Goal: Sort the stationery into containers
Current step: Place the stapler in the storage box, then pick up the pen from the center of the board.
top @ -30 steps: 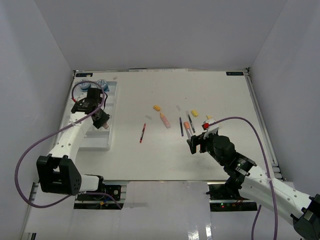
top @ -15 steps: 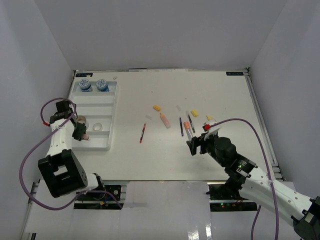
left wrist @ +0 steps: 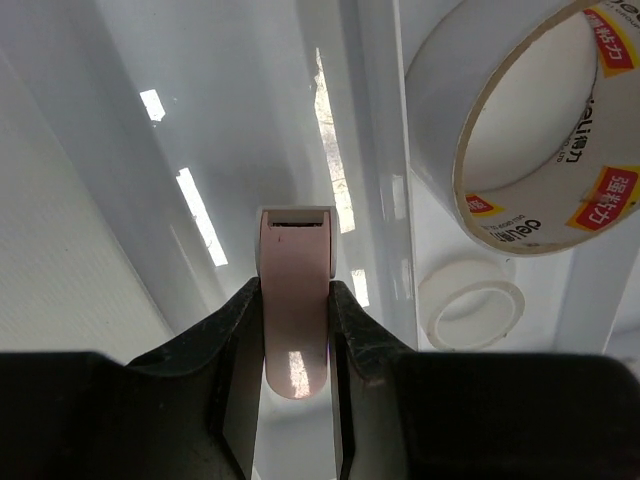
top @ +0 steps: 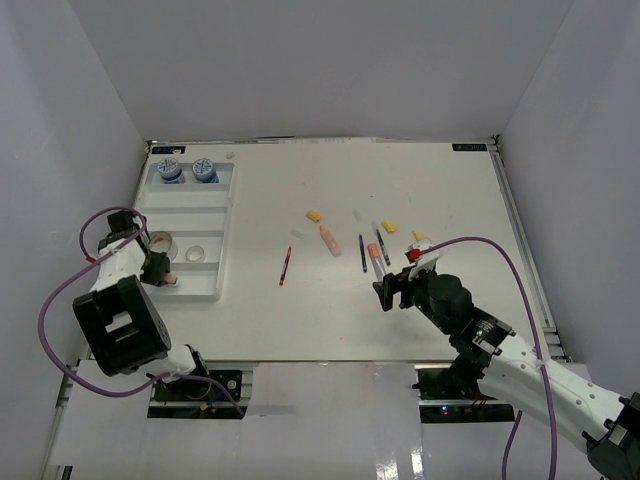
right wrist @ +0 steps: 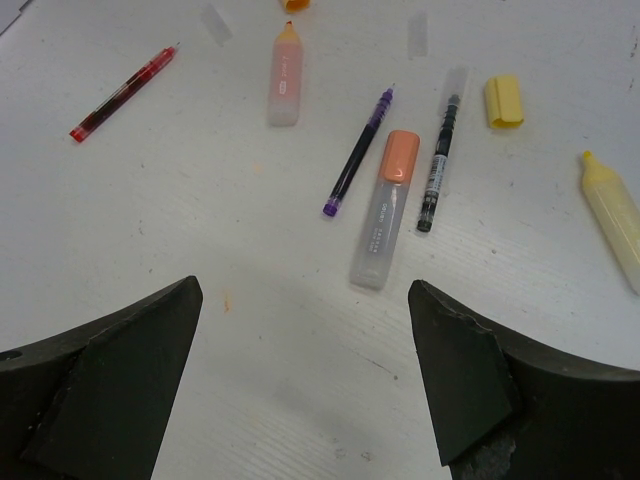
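Fingers (left wrist: pixel 232 340) of the left gripper (left wrist: pixel 295 292) clamp what looks like a pink eraser (left wrist: pixel 296 250) at lower centre over the tray (left wrist: pixel 200 110), while the right gripper (right wrist: pixel 305 300) stands open near an orange-capped marker (right wrist: pixel 381 208).

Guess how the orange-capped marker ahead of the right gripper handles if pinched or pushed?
The orange-capped marker looks like stiff, light plastic. Its smooth translucent barrel may slip in a pinch. Lying flat, it could roll if pushed sideways, probably into the purple pen beside it.
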### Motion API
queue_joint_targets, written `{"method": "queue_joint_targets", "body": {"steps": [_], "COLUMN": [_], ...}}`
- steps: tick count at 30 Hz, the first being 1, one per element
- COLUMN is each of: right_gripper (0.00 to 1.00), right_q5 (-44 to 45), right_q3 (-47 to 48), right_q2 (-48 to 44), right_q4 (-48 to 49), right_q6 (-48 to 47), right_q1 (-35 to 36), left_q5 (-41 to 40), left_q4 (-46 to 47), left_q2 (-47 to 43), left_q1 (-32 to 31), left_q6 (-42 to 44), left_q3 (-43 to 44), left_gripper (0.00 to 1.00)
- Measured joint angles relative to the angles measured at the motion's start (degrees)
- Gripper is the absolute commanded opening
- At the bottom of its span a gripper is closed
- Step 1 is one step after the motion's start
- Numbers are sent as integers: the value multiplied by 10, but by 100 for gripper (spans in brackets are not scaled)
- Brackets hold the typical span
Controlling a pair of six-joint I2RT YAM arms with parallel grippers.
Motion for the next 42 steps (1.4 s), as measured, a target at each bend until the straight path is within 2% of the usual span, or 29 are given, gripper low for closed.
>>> {"method": "queue_joint_targets", "body": {"steps": [2, 6, 8, 11, 19, 23, 27, 35, 42], "right_gripper": [90, 90, 90, 90, 90, 90, 90, 92, 100], "right_q5": [0, 0, 0, 0, 1, 10, 30, 35, -6], "right_q3": [0, 0, 0, 0, 2, 25, 65, 144, 181], "right_q2": [0, 0, 0, 1, 8, 35, 79, 207, 301], "right_q4": [0, 0, 0, 0, -21, -40, -63, -95, -102], "right_q6": [1, 1, 1, 1, 1, 3, 6, 17, 34], "right_q1": [0, 0, 0, 0, 0, 0, -1, -43, -106], "left_q5": [5, 16, 20, 30, 60, 91, 114, 170, 233], "left_q4": [5, 15, 19, 24, 11, 3, 2, 57, 166], "left_q2": [9, 12, 12, 7, -54, -117, -158, -202, -205], "left_q1": [2, 2, 2, 2, 3, 3, -13, -157, -272], "left_q6": [0, 0, 3, 2, 9, 38, 86, 200, 265], "left_q3": [0, -1, -2, -10, -19, -7, 30, 64, 17], "left_gripper": [38, 59, 73, 84, 91, 98, 98, 98, 98]}}
